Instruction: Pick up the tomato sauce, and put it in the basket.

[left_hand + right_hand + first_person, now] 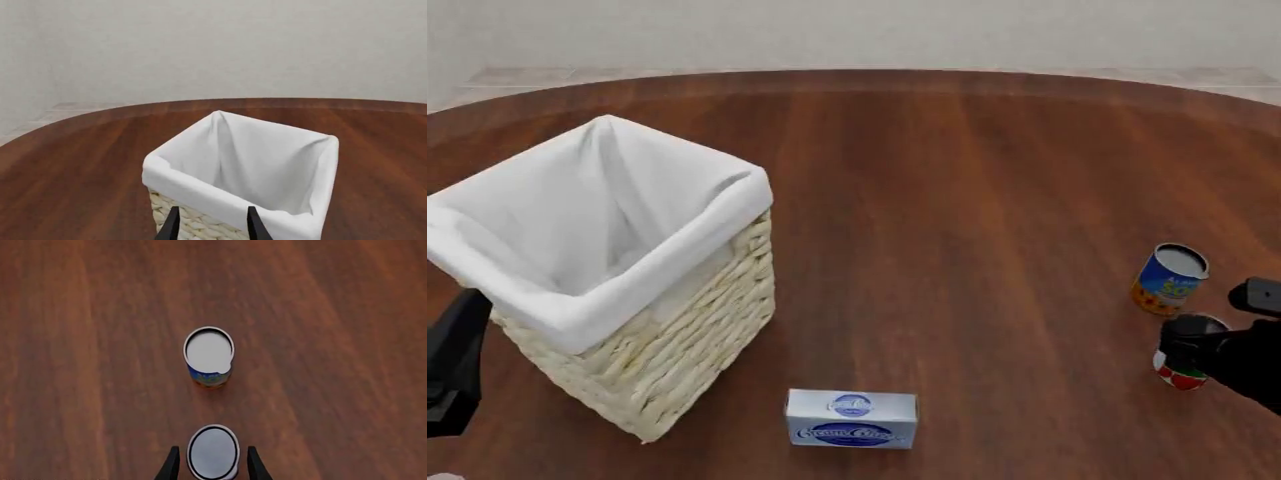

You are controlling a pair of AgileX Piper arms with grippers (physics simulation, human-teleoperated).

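Standing upright on the bench (961,200), the tomato sauce (1185,372) keeps its long axis vertical, silver-grey top facing straight up and its red, white and green label showing low on the side. It sits far out at the 4 o'clock side of the front view, close to the right edge. The right claw (212,465) is over it with its two dark fingers (172,466) spread apart, one on each side of the can's top; from the wrist view I cannot quite tell whether the pads touch the can or stand just clear.

Just beyond it, at 12 o'clock from the tomato sauce, the blue and orange-yellow can (1168,280) also stands upright, near but apart.

The basket (661,350) stands at 9 o'clock in the front view, well apart from both cans, its white cloth liner (587,230) folded over the rim and its mouth open upward. A wide stretch of bare wood lies between the cans and the basket. A blue and white box (851,419) lies flat at 6 o'clock, near the basket's nearest corner.

The left claw (212,225) hangs just beside the basket's near wall, fingers apart and holding nothing.
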